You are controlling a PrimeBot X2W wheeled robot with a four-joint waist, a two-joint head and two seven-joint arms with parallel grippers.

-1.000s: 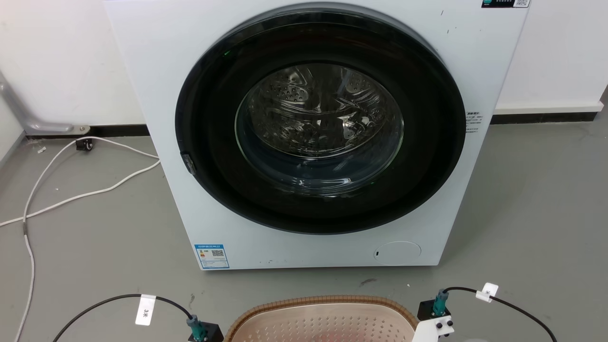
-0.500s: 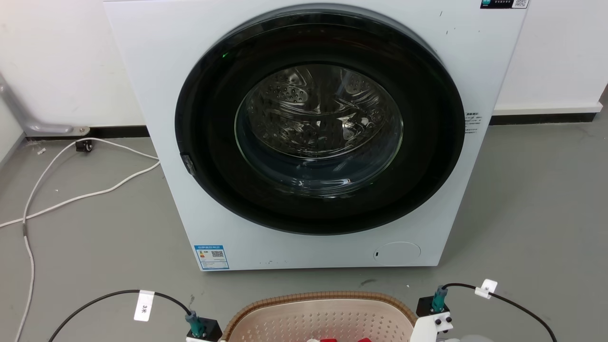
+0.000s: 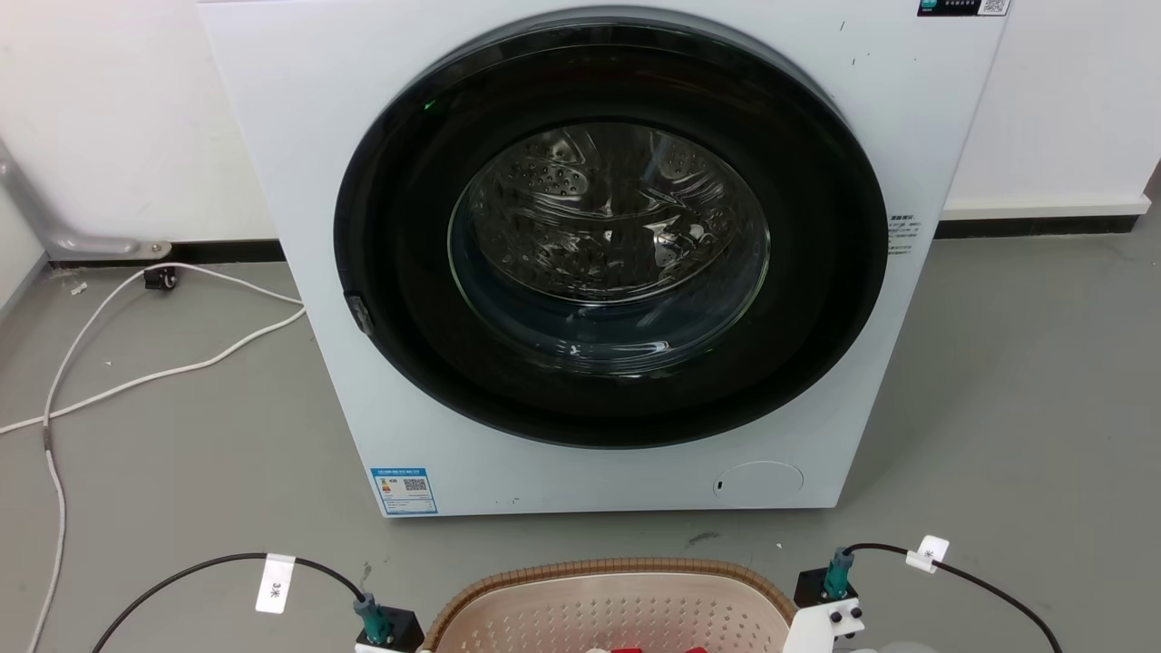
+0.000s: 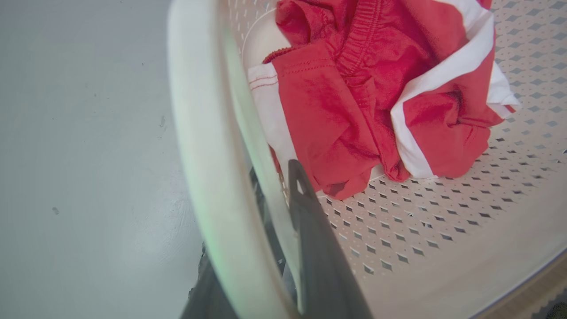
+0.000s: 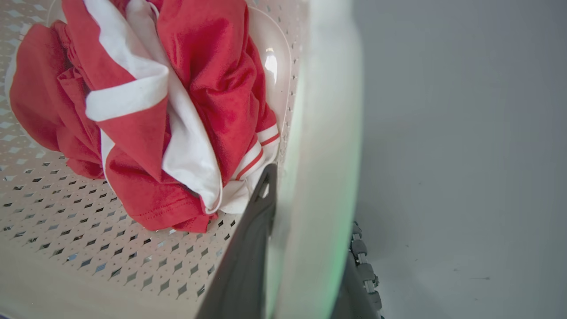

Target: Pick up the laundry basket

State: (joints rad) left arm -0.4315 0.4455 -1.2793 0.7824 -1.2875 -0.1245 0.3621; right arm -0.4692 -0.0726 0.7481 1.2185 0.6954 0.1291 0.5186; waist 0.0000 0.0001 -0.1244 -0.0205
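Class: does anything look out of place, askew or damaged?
Nothing spilled or broken. A white cable trails loose over the floor left of the washing machine. The red-and-white garment lies crumpled inside the laundry basket.

Dark pincer fingers [image 4: 312,252], black tagged cables [image 3: 195,571], teal connectors [image 3: 372,619]

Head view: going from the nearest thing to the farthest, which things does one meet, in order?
laundry basket → floor → washing machine → wall
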